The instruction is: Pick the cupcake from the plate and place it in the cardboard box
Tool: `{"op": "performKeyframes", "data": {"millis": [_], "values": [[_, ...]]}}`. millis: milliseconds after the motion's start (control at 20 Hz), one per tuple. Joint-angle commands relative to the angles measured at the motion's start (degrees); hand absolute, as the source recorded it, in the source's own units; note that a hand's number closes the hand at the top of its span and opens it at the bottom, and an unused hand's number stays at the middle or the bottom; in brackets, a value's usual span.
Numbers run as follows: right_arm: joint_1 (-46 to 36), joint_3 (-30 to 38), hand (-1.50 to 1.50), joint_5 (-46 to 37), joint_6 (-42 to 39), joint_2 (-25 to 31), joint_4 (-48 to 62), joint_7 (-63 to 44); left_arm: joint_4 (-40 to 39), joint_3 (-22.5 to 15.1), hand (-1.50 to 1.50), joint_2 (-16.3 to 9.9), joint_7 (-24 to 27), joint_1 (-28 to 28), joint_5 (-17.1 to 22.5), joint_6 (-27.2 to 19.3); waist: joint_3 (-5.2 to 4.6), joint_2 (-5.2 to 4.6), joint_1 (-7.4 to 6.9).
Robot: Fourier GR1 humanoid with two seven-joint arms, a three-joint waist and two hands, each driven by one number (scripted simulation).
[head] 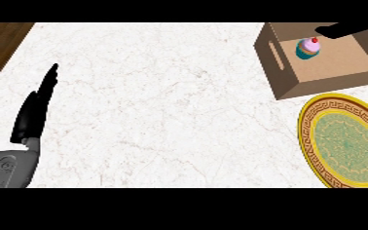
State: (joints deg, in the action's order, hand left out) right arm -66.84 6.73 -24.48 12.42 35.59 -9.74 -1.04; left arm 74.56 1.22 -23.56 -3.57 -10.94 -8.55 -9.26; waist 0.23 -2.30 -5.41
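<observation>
1. The cupcake [310,48] stands upright inside the box [287,80], near the box's back wall, at the counter's [158,107] far right corner. It is off the plate [310,126], which sits just in front of the box by the right edge and carries nothing.

2. Only part of the right hand [343,29] shows, a dark shape above the box at the view's upper right, just beside the cupcake's top. It appears to be apart from the cupcake and holding nothing, but I cannot tell how its fingers are set.

3. The left hand [34,111] rests at the counter's left edge, fingers straight and pointing away, with nothing in it — it has no part in this step.

4. By my judgement the placing is done, or all but done; the step in hand is the release and the retreat.

5. To do it well, the right hand should rise straight up until it is above the box's walls, and only then move sideways — a sideways pull while low could brush the frosting or tip the cupcake.

6. It should also avoid the box's rim on the way out, since a nudge there could shift the box towards the plate.
</observation>
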Motion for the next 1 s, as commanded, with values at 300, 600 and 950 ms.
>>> {"op": "performKeyframes", "data": {"millis": [300,600,950], "values": [[0.4,5.6,-1.50,4.3,5.6,-0.6,-0.7,9.9,-0.2,0.2,0.00,0.4,-1.2,-0.9,-0.5,-0.1,0.04,0.08,0.73],[1.2,13.6,-1.50,11.4,7.9,2.4,-1.9,15.6,-0.8,1.1,0.00,-0.1,-1.0,-1.2,-0.3,0.3,0.07,0.31,1.78],[5.2,19.0,-1.50,16.5,-1.0,9.7,-1.3,21.4,0.9,2.7,0.00,-1.2,0.1,3.0,0.0,0.4,-0.01,1.12,2.63]]}}
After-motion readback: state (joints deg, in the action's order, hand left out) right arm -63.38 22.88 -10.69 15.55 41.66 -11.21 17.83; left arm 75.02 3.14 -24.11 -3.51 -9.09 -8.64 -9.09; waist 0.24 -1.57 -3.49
